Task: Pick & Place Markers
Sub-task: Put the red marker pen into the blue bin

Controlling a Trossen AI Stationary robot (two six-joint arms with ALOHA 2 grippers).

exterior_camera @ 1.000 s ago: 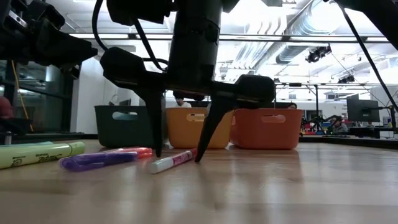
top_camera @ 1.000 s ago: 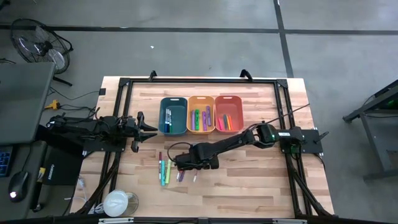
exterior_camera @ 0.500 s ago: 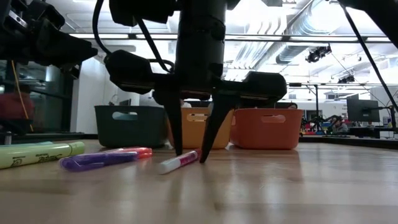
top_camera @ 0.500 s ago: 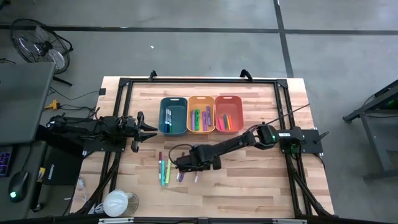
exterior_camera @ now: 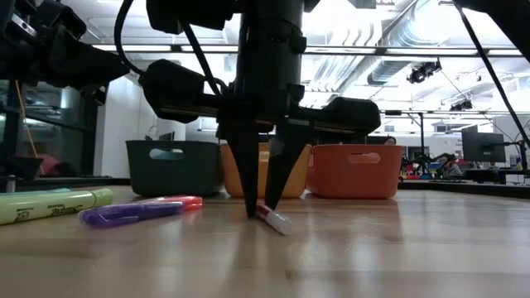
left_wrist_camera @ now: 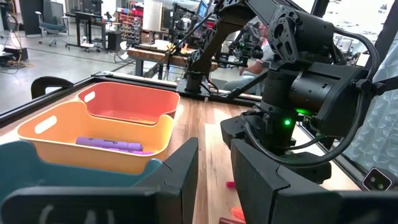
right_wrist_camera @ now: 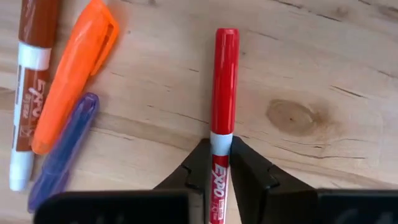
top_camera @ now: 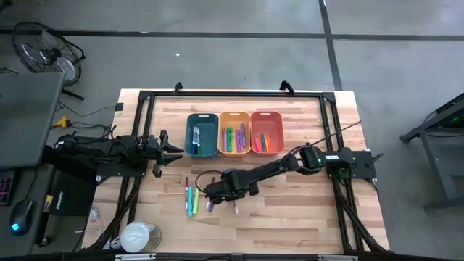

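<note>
1. The right claw (exterior_camera: 263, 207) is down on the surface (top_camera: 290, 210), its fingers (right_wrist_camera: 249, 171) pinched on a red marker (right_wrist_camera: 222, 93) that lies flat on the wood
2. Just beside it lie an orange marker (right_wrist_camera: 74, 78), a purple marker (right_wrist_camera: 62, 152) and a brown marker (right_wrist_camera: 28, 81); green markers (top_camera: 191, 199) lie further left
3. The left claw (top_camera: 174, 150) hangs beside the teal bin (top_camera: 201, 135), narrowly open, holding nothing
4. More markers sit in the yellow bin (top_camera: 234, 134) and orange bin (top_camera: 266, 132)

grey concrete floor (top_camera: 217, 58) around the wooden table (top_camera: 304, 217), a fan (top_camera: 43, 51) nearby.
</note>
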